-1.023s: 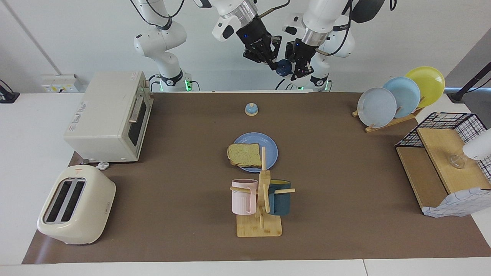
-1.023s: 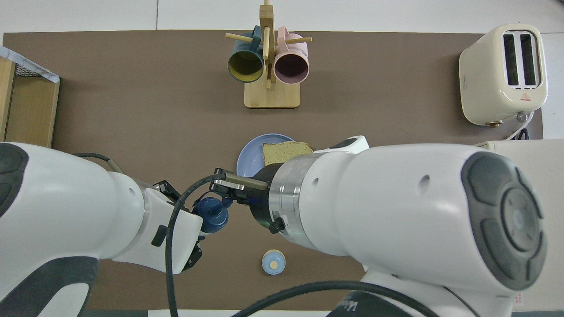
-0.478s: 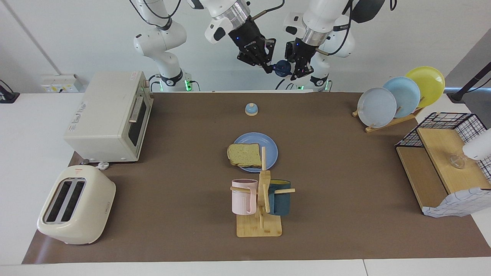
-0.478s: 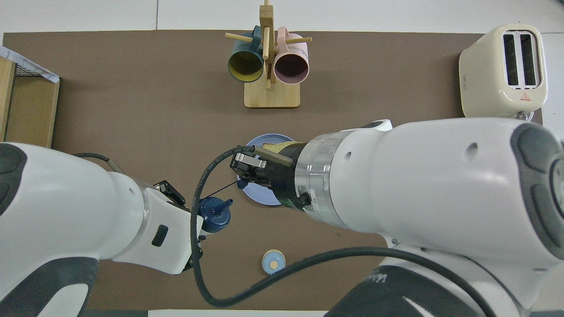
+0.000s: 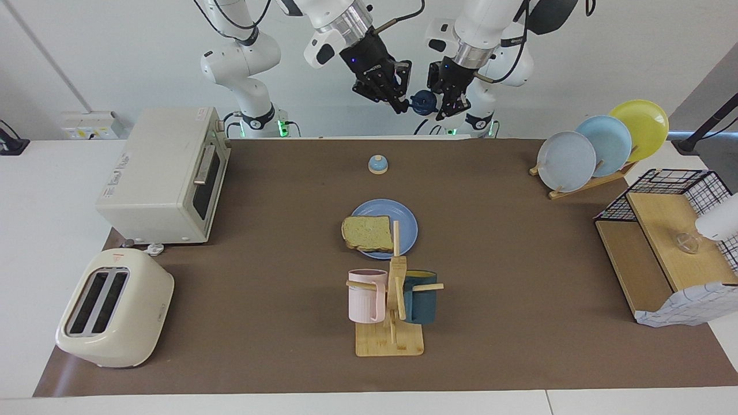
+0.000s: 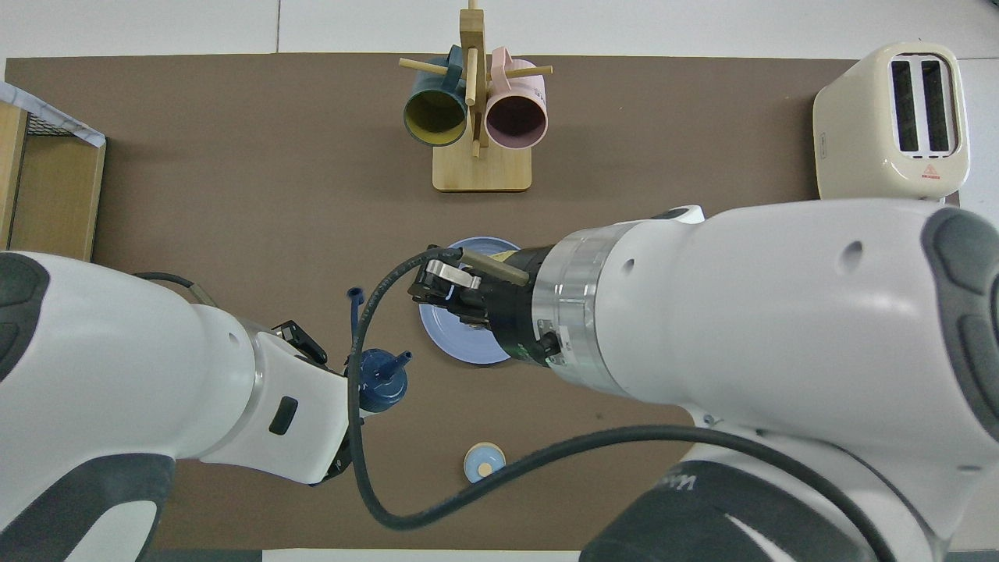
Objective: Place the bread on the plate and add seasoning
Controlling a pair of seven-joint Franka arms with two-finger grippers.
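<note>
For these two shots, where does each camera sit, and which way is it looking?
Facing view: high across the table, looking at both arm bases; left gripper holds the seasoning, right gripper beside it.
Overhead view: above the robots' end, looking steeply down; both forearms fill the lower part.
Shared: bread on plate, mug rack, toaster.

The bread (image 5: 367, 232) lies on the plate (image 5: 406, 226), mid-counter (image 5: 277, 271), overhanging its rim toward the right arm's end. The bell (image 5: 377, 164) sits nearer the robots than the plate; the mug rack (image 5: 392, 311) stands farther out. Toaster oven (image 5: 164, 176) and toaster (image 5: 112, 308) sit at the right arm's end, plate rack (image 5: 599, 150) and wire basket (image 5: 669, 230) at the left arm's. The seasoning (image 5: 424, 102) hangs high between both grippers.
</note>
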